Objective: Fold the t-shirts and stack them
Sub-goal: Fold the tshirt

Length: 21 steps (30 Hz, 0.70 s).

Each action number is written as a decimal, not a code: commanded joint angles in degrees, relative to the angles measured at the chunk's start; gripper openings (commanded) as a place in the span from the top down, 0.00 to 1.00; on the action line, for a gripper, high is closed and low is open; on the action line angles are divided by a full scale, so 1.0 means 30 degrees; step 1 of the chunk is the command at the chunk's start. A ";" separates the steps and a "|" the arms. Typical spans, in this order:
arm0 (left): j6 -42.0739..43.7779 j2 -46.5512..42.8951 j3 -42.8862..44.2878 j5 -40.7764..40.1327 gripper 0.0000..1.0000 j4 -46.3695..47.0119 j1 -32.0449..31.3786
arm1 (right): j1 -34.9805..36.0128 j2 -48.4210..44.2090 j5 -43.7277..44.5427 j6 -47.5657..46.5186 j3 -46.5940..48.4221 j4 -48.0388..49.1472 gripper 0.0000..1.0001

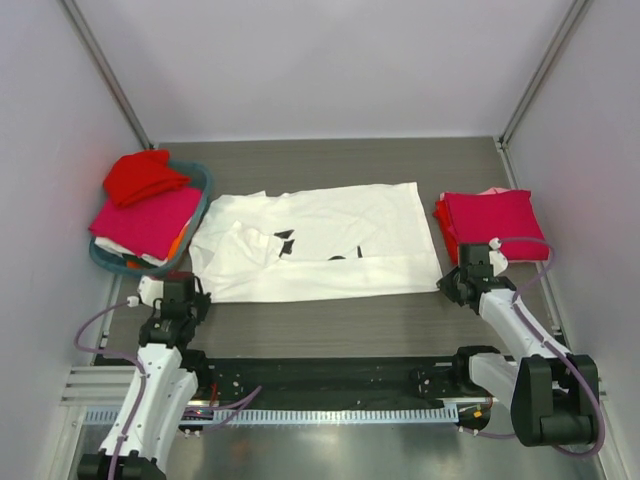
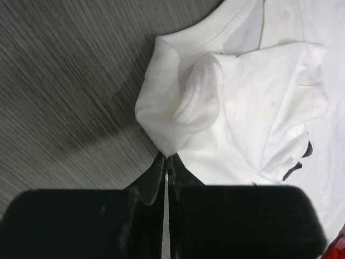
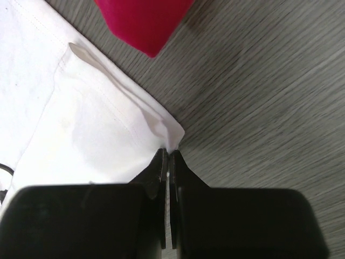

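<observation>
Two closed grips — left end effector and right end effector each pinch a near corner of the white t-shirt (spread across the table) — best lifted level, together, hem taut.

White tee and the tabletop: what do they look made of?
White tee: soft knit cloth, likely cotton, matte; it creases, and hems show stitching. Tabletop: grey wood-grain surface, matte, probably laminate; fine streaks run along it.
</observation>
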 commanded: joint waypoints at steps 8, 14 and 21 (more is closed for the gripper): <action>0.2426 -0.0517 0.2331 0.2054 0.41 -0.0996 0.0066 | -0.0054 -0.3508 0.1613 -0.1041 0.0163 -0.0125 0.44; 0.5674 0.1060 0.6870 0.3166 0.17 -0.1025 0.0066 | -0.0083 -0.2226 0.0736 -0.4117 0.3177 0.0783 0.46; 0.7903 0.7471 1.0621 0.6446 0.05 0.2575 0.0037 | -0.0082 0.4276 -0.1431 -0.6992 0.9761 0.0989 0.46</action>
